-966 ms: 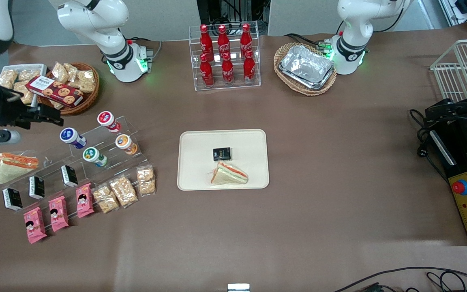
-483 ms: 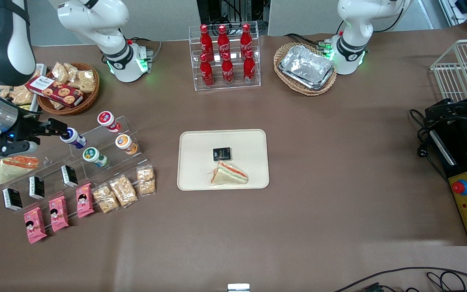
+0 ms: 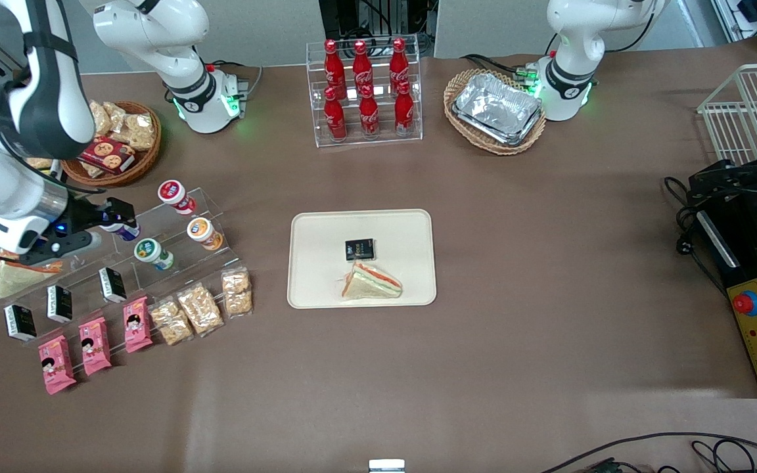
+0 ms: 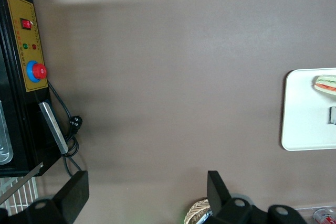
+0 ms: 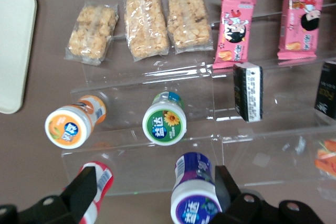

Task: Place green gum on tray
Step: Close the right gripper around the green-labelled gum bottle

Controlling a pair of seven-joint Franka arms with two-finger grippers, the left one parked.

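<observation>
The worktop [image 3: 549, 276] has a matt brown, paper-like covering. The stepped stand [image 5: 157, 129] is clear, glossy plastic. The green gum [image 5: 165, 125] is a smooth plastic bottle with a shiny printed lid. The tray [image 3: 313, 230] looks matt, smooth and cream. The gripper [image 3: 112, 220], above the blue-lidded bottle [image 5: 195, 198], has matt black jaws. Pink snack packs [image 5: 236, 27] are glossy film. The foil trays [image 3: 498, 108] are crinkled, shiny metal in a woven wicker basket [image 3: 460, 82].

Your gripper [image 3: 115, 220] hovers, fingers spread, over the blue-lidded bottle [image 5: 195, 196]; green-lidded gum bottle [image 3: 152, 253] beside it on the clear acrylic stepped rack [image 5: 157, 153]; cream rectangular tray [image 3: 313, 289] mid-table.
</observation>
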